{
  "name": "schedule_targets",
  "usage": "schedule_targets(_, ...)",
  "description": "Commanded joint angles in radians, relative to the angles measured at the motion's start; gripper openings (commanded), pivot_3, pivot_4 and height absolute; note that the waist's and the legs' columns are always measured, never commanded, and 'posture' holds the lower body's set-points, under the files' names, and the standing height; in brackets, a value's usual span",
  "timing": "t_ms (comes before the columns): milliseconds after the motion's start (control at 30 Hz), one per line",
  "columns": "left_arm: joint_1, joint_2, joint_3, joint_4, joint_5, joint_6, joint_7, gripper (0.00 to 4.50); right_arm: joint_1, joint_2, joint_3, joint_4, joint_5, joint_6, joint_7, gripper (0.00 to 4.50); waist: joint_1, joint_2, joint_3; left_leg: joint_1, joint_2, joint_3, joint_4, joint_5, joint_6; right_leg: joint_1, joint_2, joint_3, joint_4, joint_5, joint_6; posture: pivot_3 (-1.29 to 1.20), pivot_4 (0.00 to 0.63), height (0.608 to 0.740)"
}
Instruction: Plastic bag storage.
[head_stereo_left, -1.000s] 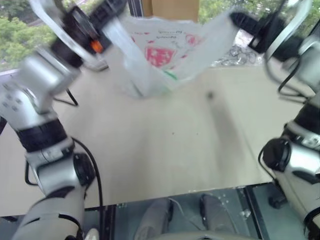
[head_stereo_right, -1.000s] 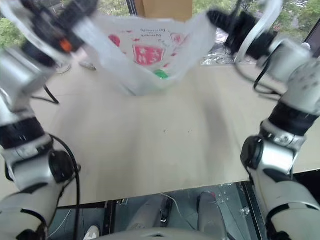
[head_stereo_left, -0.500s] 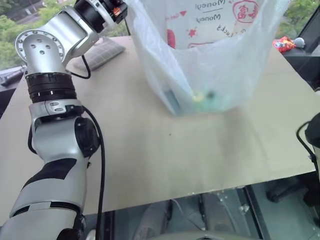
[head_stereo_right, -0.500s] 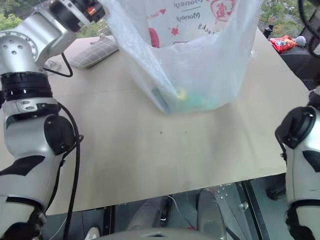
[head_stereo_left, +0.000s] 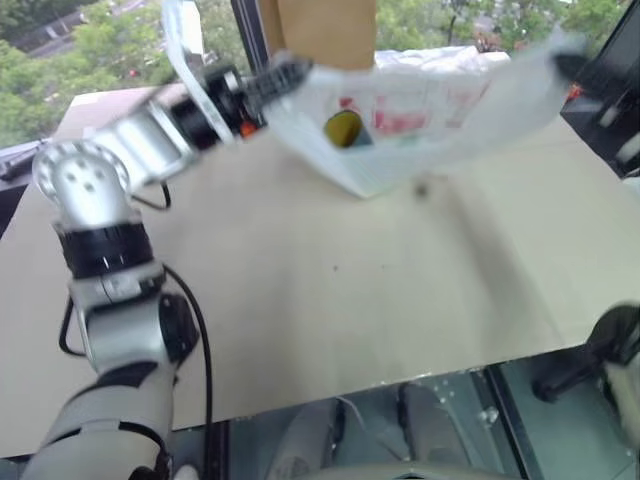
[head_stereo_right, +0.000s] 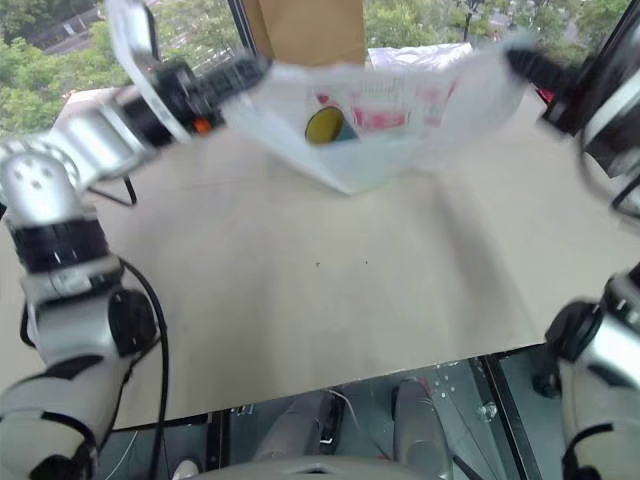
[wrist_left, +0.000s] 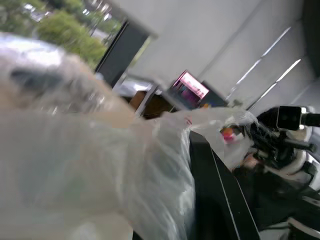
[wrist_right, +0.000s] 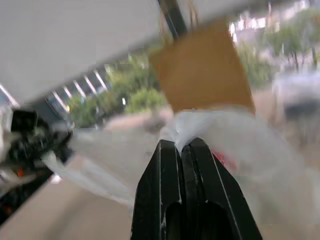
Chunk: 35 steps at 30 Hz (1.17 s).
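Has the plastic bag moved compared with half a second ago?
Yes. The plastic bag, stretched between both grippers, has been pulled out sideways, and its bottom hangs clear of the table now.

Silver-grey arm shells, black ribbed joint bands, black cables, orange wrist mark, black claw (wrist_right: 181, 145) fingers.

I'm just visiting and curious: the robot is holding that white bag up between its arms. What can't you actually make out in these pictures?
- The round yellow thing inside the plastic bag: blurred behind the film in the head views, so unidentifiable.
- The bag's red print: smeared by motion, unreadable.
- Left gripper: in its wrist view, bag film covers it.
- Right gripper: blurred in the head views; its wrist view shows the jaws pinching the film.
- Brown paper bag: cut off by the top edge.
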<state>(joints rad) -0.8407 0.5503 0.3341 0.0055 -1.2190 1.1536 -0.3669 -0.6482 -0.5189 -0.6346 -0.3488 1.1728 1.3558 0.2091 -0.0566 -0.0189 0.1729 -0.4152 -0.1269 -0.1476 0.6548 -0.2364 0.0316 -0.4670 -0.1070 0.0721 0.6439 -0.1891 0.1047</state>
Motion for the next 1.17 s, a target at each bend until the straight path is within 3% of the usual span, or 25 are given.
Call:
schedule_targets(33, 0.123, -0.003, -0.019, -0.162, 0.024, -0.023, 0.003, 0.07, 0.179, 0.003, 0.063, -0.177, 0.0, -0.042, -0.008, 0.0, 0.004, 0.001, 0.001, 0.001, 0.0, 0.001, 0.002, 0.0, 0.0, 0.0, 0.0, 0.001, 0.002, 0.0, 0.0, 0.0, 0.15, 0.74)
schedule_targets(233, 0.417, 0.008, -0.059, -0.367, 0.121, -0.102, -0.027, 0.07, 0.498, -0.116, 0.227, -0.332, -0.202, -0.193, 0.081, 0.0, 0.019, 0.001, 0.001, 0.008, 0.0, 0.003, 0.004, 0.0, 0.0, 0.008, 0.002, 0.002, 0.001, 0.003, 0.0, 0.0, 0.15, 0.74)
schedule_targets(367, 0.697, 0.068, -0.178, -0.497, 0.433, -0.394, -0.144, 0.07, 0.637, -0.214, 0.357, -0.393, -0.411, -0.369, 0.14, 0.0, 0.021, 0.002, 0.001, 0.025, 0.001, 0.007, -0.002, -0.005, 0.007, 0.026, 0.002, 0.004, -0.005, 0.002, 0.0, 0.0, 0.15, 0.74)
schedule_targets(400, 0.741, 0.052, -0.156, -0.51, 0.436, -0.452, -0.188, 0.03, 0.661, -0.227, 0.381, -0.383, -0.502, -0.459, 0.137, 0.27, 0.023, 0.001, 0.001, 0.027, 0.002, 0.009, -0.002, -0.005, 0.007, 0.028, 0.002, 0.004, -0.006, 0.002, 0.0, 0.0, 0.15, 0.74)
schedule_targets(467, 0.792, 0.041, -0.128, -0.502, 0.435, -0.496, -0.221, 0.56, 0.705, -0.226, 0.39, -0.372, -0.575, -0.56, 0.16, 0.84, 0.037, 0.001, 0.001, 0.03, 0.005, 0.008, -0.003, -0.005, 0.007, 0.032, 0.004, 0.003, -0.01, 0.002, 0.0, 0.0, 0.15, 0.74)
schedule_targets(500, 0.82, 0.043, -0.127, -0.502, 0.456, -0.531, -0.24, 0.87, 0.739, -0.239, 0.398, -0.369, -0.621, -0.606, 0.176, 1.36, 0.042, 0.001, 0.001, 0.032, 0.006, 0.007, -0.003, -0.006, 0.006, 0.036, 0.004, 0.0, -0.013, 0.001, 0.001, 0.0, 0.15, 0.74)
schedule_targets(733, 1.016, 0.056, -0.04, -0.544, 0.586, -0.71, -0.278, 3.93, 0.992, -0.247, 0.224, -0.401, -0.671, -0.771, 0.337, 4.47, 0.066, 0.001, 0.0, 0.032, 0.007, 0.006, -0.003, -0.009, 0.006, 0.04, 0.003, -0.003, -0.02, 0.003, 0.002, 0.0, 0.15, 0.74)
schedule_targets(767, 1.043, 0.061, -0.02, -0.548, 0.597, -0.717, -0.275, 4.48, 1.026, -0.246, 0.179, -0.404, -0.66, -0.781, 0.365, 4.5, 0.067, 0.001, 0.0, 0.032, 0.007, 0.006, -0.003, -0.01, 0.006, 0.04, 0.003, -0.003, -0.02, 0.003, 0.002, 0.0, 0.15, 0.74)
schedule_targets(1000, 1.195, 0.086, 0.131, -0.57, 0.543, -0.707, -0.329, 4.48, 1.24, -0.27, -0.053, -0.361, -0.672, -0.896, 0.607, 4.5, 0.069, 0.0, 0.001, 0.035, 0.008, 0.006, -0.003, -0.011, 0.007, 0.044, 0.003, -0.005, -0.022, -0.002, 0.004, 0.0, 0.15, 0.74)
schedule_targets(1167, 1.209, 0.101, 0.17, -0.546, 0.531, -0.711, -0.361, 4.48, 1.24, -0.288, -0.105, -0.278, -0.661, -0.931, 0.7, 4.5, 0.069, 0.0, 0.001, 0.036, 0.009, 0.007, -0.002, -0.012, 0.007, 0.047, 0.002, -0.007, -0.023, -0.002, 0.004, 0.0, 0.15, 0.74)
